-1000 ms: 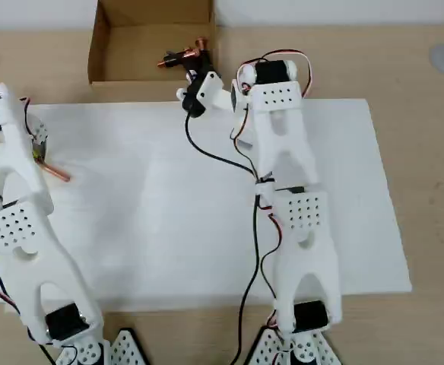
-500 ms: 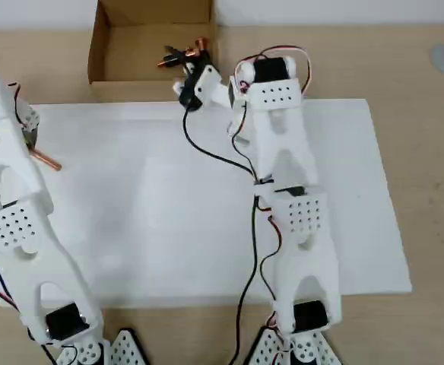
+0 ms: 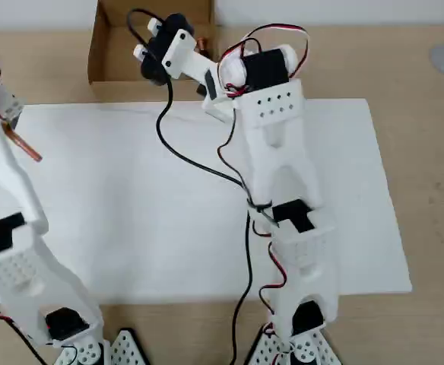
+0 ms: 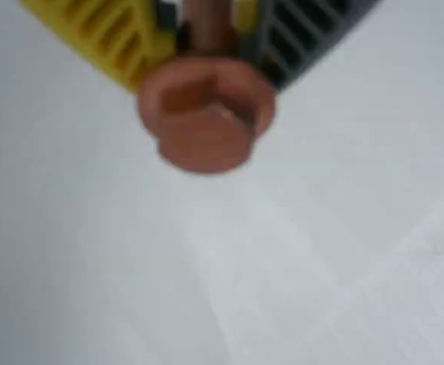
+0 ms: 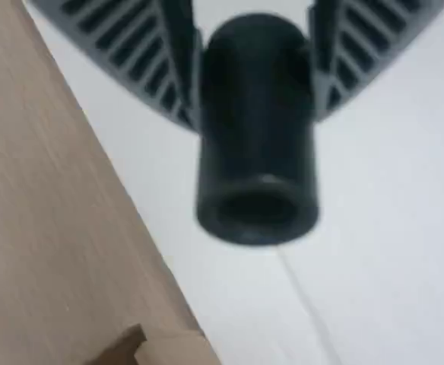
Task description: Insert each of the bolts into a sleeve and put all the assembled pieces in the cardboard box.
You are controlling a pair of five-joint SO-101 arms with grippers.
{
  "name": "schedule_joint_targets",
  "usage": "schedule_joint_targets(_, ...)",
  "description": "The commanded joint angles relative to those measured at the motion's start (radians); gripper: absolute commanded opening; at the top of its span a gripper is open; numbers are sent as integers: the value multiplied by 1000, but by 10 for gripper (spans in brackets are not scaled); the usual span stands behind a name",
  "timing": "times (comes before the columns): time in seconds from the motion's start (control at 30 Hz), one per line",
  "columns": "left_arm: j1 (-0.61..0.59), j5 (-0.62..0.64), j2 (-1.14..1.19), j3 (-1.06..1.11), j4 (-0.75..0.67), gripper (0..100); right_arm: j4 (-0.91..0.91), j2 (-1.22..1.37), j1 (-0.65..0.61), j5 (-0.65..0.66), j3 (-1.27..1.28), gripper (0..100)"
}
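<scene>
left tool [image 4: 207, 26] is gripping a bolt [image 4: 207, 122], right tool [image 5: 254, 46] a sleeve [image 5: 256, 152]; they are seemingly needing coaxial alignment before pushing.

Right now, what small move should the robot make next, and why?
Probably bring the left hand toward the right hand: one grips a copper bolt, the other a black sleeve with its bore open, and the bolt is not yet inserted.
</scene>
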Motion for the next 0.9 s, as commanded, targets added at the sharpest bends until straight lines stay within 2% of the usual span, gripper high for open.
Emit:
schedule_joint_targets(0.0, 2, -9, -148, 72, 6, 9, 15, -70, -2, -11, -8, 11)
schedule_joint_targets(0.17, 3, 8, -309, 115, 6, 9, 15, -70, -18, -94, -8, 11)
schedule_joint_targets(0.37, 3, 15, -490, 117, 5, 9, -18, -88, -53, -344, -62, 11)
schedule_joint_targets(0.6, 3, 14, -596, 235, 0, 9, 17, -108, -110, -399, -283, 11)
schedule_joint_targets(0.7, -3, 12, -650, 361, -81, 9, 17, -110, -125, -396, -344, 10)
schedule_joint_targets(0.87, 0, 6, -816, 718, -361, 7, 18, -110, -128, -396, -325, 10)
